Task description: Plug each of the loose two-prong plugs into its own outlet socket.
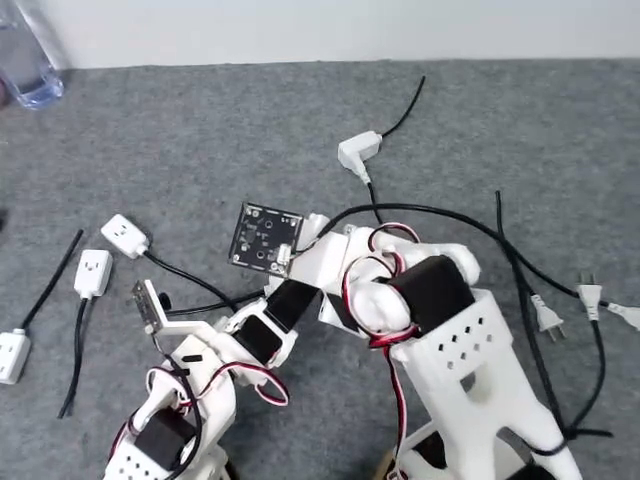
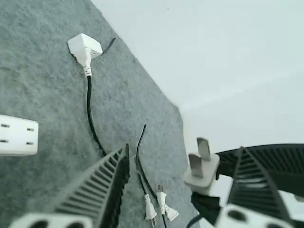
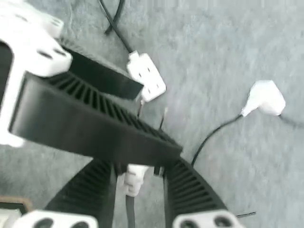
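- The plug (image 3: 130, 183) is off the table. I read it as pinched by its body between the right gripper (image 3: 138, 173) fingers, w/ the cord trailing back toward the wrist and the prongs pointing away.
- The left gripper (image 2: 183, 152) has its fingers spread wide and holds nothing. The plug sits just beside one finger, prongs up.
- Handling, my guess: it's light, w/ a hard and slightly slick plastic shell. The thin prongs could bend if pushed in crooked, and the stiff-ish cord will prob tug it off line. I'd hold the body flats, not the cord or prongs.
- Three socket blocks (image 1: 125, 235) lie loose at the table's left, each w/ a short cord. They look light, so one will likely slide unless my free arm pins it.
- A fourth white block (image 1: 358, 152) lies farther back.
- The spare plugs (image 1: 548, 315) lie at the right among black cords.
- The surface is grey carpet (image 1: 500, 120), which should give some friction. Behind it is a white wall (image 1: 300, 25), w/ a clear bottle (image 1: 25, 70) in the back corner.
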`<act>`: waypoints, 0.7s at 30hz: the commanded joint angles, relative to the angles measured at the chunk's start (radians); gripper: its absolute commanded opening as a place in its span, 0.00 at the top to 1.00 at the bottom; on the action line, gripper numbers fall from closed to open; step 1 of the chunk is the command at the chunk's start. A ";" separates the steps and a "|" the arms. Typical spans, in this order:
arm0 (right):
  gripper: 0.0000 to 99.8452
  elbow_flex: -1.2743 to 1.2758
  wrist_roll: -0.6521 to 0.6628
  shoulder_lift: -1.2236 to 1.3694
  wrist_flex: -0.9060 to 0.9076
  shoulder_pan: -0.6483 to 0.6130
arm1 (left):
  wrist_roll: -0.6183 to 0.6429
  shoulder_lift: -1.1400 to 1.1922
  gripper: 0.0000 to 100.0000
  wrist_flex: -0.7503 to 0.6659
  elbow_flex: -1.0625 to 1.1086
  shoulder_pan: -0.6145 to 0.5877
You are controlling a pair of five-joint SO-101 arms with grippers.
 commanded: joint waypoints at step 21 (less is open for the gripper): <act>0.99 -0.229 -0.029 -0.045 0.114 -0.053 | -0.002 -0.006 0.68 0.017 0.012 0.023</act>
